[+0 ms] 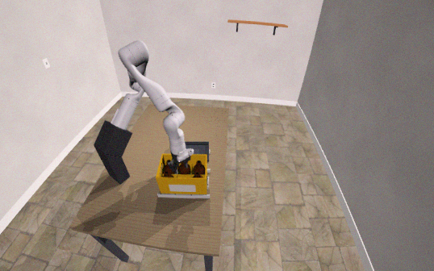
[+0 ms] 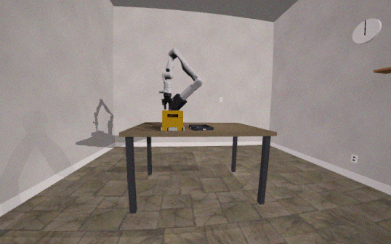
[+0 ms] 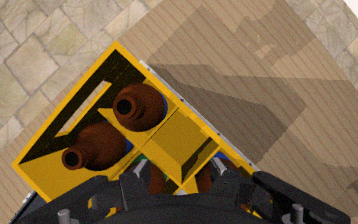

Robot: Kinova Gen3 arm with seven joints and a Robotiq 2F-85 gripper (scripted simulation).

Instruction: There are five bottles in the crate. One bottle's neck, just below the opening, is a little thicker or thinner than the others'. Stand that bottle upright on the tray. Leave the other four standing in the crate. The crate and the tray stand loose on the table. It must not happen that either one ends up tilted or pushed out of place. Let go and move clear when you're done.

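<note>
Black pedestal at left long edge of tabletop in top view. Yellow crate near right edge, brown bottles inside. Gripper above, fingers parted, gripping nothing. Dark tray beside crate, toward far edge.

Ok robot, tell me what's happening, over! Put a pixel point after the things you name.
Hand (image 1: 175,160) (image 2: 166,107) (image 3: 180,168) open over the yellow crate (image 1: 183,186) (image 2: 172,123) (image 3: 65,106). Odd bottle: can't tell which. Dark tray (image 1: 205,150) (image 2: 201,127) has no bottle. Crate walls and dividers surround the bottles.
</note>
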